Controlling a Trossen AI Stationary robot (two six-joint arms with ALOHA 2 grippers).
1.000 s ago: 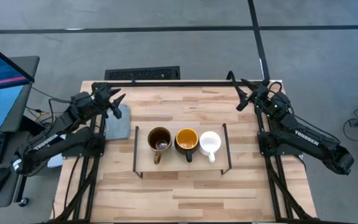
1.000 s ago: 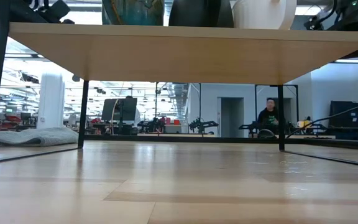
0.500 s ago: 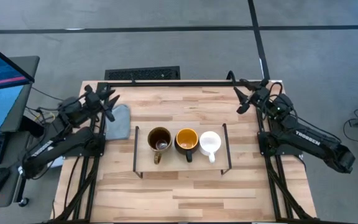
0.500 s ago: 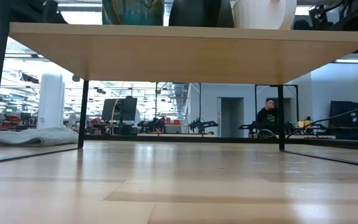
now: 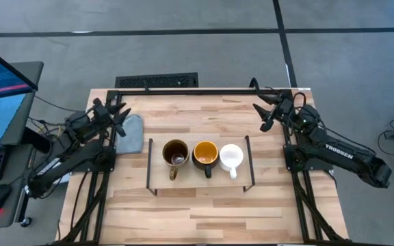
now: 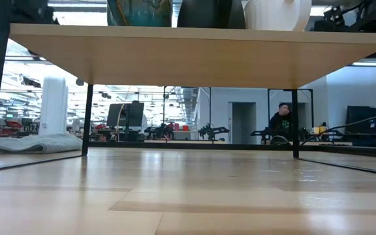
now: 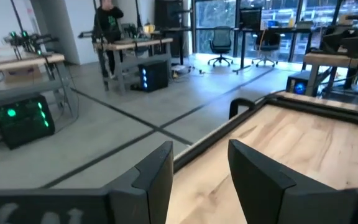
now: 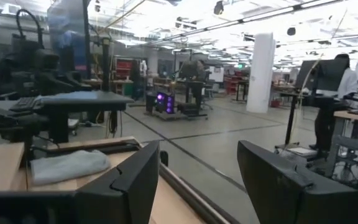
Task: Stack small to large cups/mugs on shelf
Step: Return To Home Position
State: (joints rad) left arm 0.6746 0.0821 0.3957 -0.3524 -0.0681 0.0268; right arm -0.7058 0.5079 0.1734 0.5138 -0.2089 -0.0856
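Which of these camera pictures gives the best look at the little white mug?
The high view: the white mug shows whole, rim and handle. The low view catches only its lower part; neither wrist view shows it.

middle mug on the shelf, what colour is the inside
The middle mug is yellow-orange inside; the high view shows it best.

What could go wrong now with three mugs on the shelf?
The brown mug, dark mug and white mug crowd together on the shelf; a nudge to its thin legs might rattle all three. The open left gripper, beside the grey cloth, could snag it; the right gripper is well clear.
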